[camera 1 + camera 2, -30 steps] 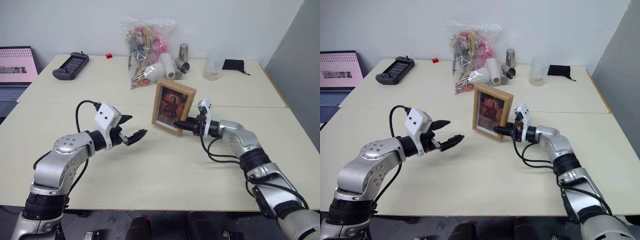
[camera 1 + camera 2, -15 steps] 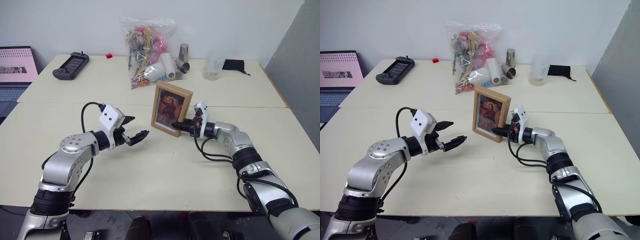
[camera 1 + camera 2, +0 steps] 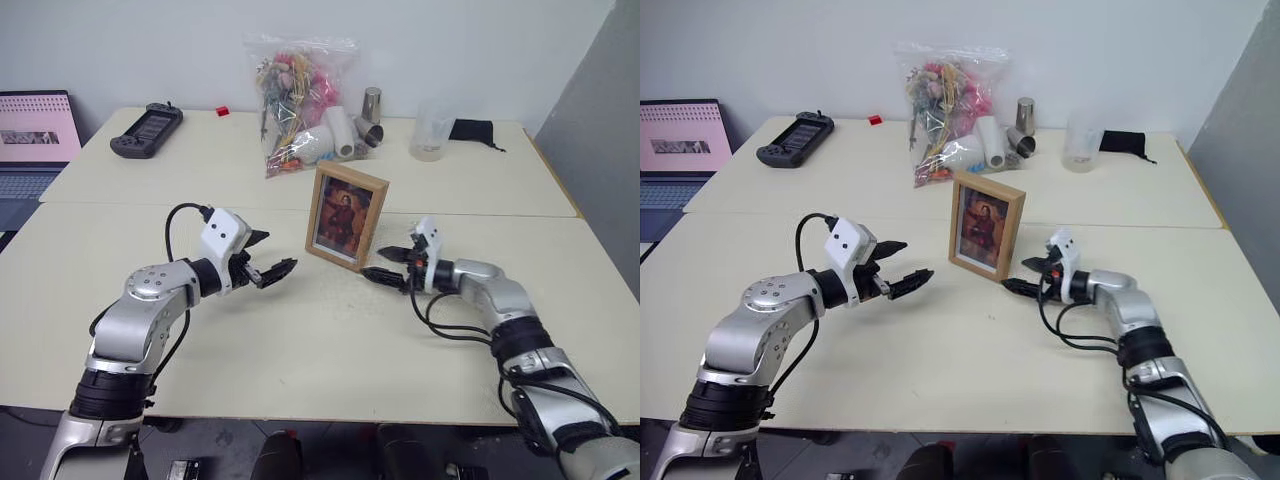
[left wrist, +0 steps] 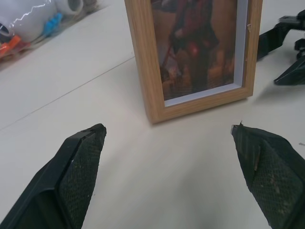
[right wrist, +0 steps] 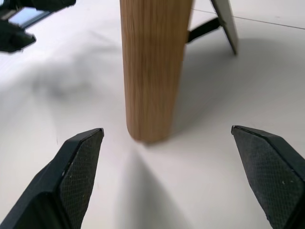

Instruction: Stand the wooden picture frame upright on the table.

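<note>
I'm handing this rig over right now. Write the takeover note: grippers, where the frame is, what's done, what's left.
Left gripper: open, empty, hovering over the table to the left of the frame, pointing at it.
Right gripper: open, empty, just right of the frame, not touching it.
Wooden picture frame: standing upright on the near half of the table, portrait facing the robot, fold-out stand propped out behind it. Nothing is holding it.
Done: frame is stood up and let go.
Left: probably only to draw both arms away without knocking it and check that it stays standing.
</note>
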Controlling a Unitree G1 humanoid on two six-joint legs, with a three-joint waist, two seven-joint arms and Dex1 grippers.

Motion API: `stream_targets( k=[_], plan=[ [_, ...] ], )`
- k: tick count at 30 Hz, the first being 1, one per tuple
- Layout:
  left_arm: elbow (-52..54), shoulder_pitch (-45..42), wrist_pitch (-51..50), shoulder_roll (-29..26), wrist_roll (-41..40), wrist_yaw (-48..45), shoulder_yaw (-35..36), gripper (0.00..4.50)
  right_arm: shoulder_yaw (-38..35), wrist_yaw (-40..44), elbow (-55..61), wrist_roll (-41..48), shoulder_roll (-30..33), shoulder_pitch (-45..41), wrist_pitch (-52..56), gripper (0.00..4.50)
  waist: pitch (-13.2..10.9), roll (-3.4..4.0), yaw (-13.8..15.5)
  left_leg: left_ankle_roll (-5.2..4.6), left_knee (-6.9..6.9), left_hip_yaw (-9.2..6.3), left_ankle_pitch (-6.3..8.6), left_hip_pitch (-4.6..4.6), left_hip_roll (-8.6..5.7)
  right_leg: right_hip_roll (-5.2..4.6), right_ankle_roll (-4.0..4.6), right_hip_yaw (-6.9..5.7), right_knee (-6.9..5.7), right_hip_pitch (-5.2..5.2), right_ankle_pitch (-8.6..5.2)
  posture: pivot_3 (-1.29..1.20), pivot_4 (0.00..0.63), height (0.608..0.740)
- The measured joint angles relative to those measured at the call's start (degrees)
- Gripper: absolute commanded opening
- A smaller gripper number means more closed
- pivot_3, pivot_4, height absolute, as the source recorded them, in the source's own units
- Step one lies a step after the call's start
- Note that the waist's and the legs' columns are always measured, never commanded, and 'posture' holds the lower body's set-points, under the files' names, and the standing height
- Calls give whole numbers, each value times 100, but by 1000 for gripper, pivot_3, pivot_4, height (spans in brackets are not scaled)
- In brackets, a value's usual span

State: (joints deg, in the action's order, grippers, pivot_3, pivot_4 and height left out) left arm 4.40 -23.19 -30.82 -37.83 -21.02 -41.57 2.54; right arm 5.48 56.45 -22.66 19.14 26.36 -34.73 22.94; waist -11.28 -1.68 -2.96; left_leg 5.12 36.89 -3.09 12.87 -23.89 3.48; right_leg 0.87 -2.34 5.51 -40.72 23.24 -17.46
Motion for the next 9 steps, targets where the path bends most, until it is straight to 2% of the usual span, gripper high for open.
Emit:
stream_targets(
  k=[5,9],
  plan=[
    [-221,-107,-136,-63,-19,51,205,4500,-469,-21,1483,218,824,641,651,4485,0,0,-53,-1,-2,2,0,6,6,7,-1,3,3,0,-1,0,150,740],
    [-486,-372,-189,-78,-71,38,347,4500,-738,-237,2566,618,893,840,1201,4485,0,0,-101,-1,-2,0,0,9,12,14,-1,3,-1,0,-1,0,150,740]
  ],
)
